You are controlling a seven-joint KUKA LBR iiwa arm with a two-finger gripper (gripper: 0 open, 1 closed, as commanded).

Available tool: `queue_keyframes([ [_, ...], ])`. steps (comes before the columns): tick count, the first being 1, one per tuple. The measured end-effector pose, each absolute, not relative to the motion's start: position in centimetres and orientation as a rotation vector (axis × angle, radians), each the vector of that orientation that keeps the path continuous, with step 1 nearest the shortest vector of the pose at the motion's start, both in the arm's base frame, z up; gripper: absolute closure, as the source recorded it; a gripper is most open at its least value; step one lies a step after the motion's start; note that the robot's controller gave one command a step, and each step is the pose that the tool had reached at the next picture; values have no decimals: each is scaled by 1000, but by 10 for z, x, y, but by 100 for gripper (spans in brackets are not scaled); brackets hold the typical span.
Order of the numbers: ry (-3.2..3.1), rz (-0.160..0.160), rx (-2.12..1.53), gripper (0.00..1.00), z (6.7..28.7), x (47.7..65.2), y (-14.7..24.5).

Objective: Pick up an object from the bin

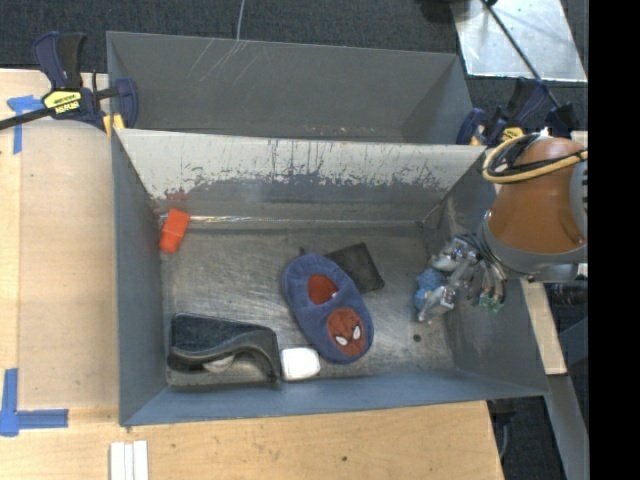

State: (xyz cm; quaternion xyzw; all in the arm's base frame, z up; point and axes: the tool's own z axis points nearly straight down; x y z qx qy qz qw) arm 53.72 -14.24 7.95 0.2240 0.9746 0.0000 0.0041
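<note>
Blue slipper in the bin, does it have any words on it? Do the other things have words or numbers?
No words or numbers can be read anywhere.
The blue fabric slipper carries one red mask picture, no letters.
The dark grey shoe, white block, orange plastic piece and flat black rectangle show no print.

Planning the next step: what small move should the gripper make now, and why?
Probably a short move toward the middle of the bin, over the blue slipper. The gripper hangs near the right wall above bare floor, and that slipper looks like the nearest thing to it.
</note>
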Motion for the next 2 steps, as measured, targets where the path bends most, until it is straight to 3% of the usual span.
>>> queue_keyframes([
  [1,3054,0,690,100,177,530,-132],
  [2,3057,-1,670,100,264,538,-133],
])
